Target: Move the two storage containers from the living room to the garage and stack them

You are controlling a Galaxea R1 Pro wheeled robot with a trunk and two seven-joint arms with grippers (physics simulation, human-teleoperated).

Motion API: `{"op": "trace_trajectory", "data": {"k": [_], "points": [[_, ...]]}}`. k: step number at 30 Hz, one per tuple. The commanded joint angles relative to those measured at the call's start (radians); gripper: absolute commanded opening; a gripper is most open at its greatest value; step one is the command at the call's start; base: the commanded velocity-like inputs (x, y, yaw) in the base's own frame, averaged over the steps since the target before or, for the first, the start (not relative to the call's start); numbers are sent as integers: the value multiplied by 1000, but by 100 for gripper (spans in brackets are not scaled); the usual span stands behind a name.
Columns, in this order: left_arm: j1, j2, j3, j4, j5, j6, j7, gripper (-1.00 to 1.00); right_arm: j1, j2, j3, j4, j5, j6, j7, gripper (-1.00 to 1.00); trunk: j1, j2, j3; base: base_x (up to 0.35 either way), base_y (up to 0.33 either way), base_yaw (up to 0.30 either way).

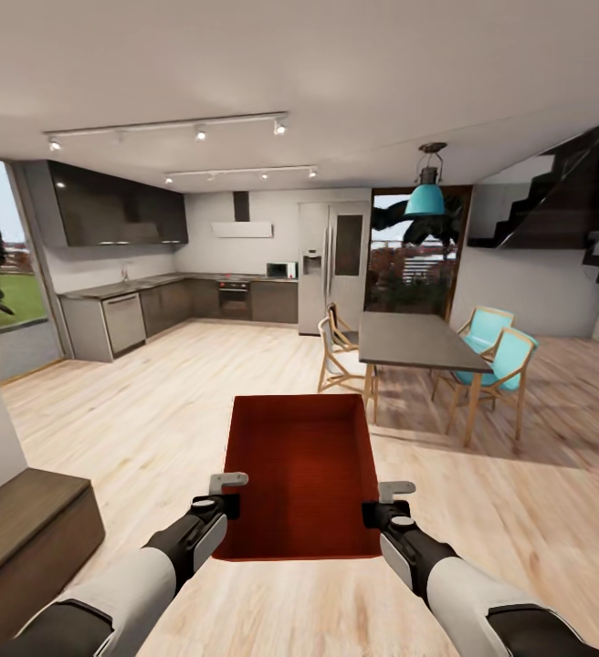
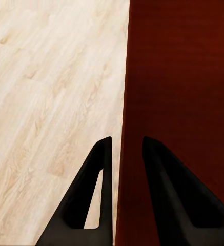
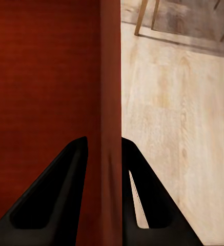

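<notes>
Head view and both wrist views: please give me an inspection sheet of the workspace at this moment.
Surface: light wood plank floor, no concrete seen.
Job's things: one storage container, orange-red, open top, empty, carried level between both arms.
Clutter: nothing seen.
Grippers: left gripper shut on the container's side wall; right gripper shut on the opposite wall, fingers straddling it.
Cables: nothing seen.
Surroundings: kitchen, refrigerator, dining table with chairs, teal pendant lamp, staircase, dark low cabinet.

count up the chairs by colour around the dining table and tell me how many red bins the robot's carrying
Turquoise chairs: 2
Light wooden chairs: 1
Dark chairs: 1
Red bins: 1, clamped by left gripper and right gripper
Total: 5
</notes>
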Motion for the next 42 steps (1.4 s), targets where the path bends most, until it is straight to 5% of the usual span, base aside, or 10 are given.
{"op": "trace_trajectory", "data": {"k": [1, 42], "points": [[-1, 2, 9, -6, -28, 1, 16, -100, -1, 0, -3, 5, -5, -2, -5, -100, 0, -2, -2, 0, 0, -294], [-1, 2, 9, -6, -28, 1, 16, -100, -1, 0, -3, 5, -5, -2, -5, -100, 0, -2, -2, 0, 0, -294]]}}
